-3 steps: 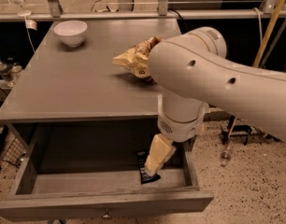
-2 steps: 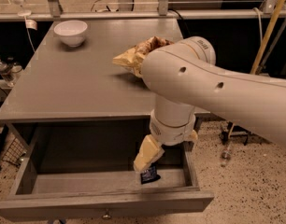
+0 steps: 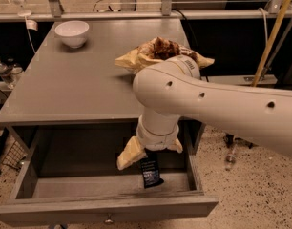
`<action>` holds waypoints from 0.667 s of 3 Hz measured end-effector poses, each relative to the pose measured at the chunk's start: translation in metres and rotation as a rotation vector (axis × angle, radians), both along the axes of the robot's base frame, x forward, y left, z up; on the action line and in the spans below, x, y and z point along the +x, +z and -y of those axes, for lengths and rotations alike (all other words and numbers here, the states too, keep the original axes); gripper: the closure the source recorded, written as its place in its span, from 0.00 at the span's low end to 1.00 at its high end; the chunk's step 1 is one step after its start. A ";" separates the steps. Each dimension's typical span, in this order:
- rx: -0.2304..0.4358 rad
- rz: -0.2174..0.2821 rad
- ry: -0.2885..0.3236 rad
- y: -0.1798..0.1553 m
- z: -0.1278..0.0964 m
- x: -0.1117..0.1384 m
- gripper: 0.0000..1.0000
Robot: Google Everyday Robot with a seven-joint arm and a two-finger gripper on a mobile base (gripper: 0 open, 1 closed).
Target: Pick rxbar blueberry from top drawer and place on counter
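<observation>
The gripper (image 3: 148, 155) hangs inside the open top drawer (image 3: 55, 208), toward its right half, under the thick white wrist of the arm (image 3: 217, 111) that reaches in from the right. Its cream-coloured pincer stands fully open and has hold of nothing.

Just below it, at its tip, is the rxbar blueberry (image 3: 151, 173), a dark wrapper with pale lettering. The bar is in the drawer's right front part, close to the inner face of the front panel. Its long axis runs roughly front to back, with the near end swung a little to the right and the far end tucked under the gripper. It rests on the drawer floor.

The drawer is pulled well out, and its small round knob (image 3: 108, 219) shows on the front panel. Above it, the grey counter (image 3: 74, 89) carries a white bowl (image 3: 72, 33) at the far left and a yellow-and-brown snack bag (image 3: 158, 52) toward the right, partly behind the arm.
</observation>
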State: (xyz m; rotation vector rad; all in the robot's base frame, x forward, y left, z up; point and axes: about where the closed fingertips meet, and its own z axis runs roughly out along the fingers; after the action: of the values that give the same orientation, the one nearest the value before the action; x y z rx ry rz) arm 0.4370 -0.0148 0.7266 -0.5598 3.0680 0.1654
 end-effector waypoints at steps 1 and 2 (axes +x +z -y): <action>0.004 0.006 -0.003 -0.001 -0.001 0.000 0.00; 0.001 0.024 -0.007 -0.031 -0.023 0.010 0.00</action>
State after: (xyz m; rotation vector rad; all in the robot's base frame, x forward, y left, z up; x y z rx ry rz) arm 0.4466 0.0084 0.6960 -0.5475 3.0460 0.1586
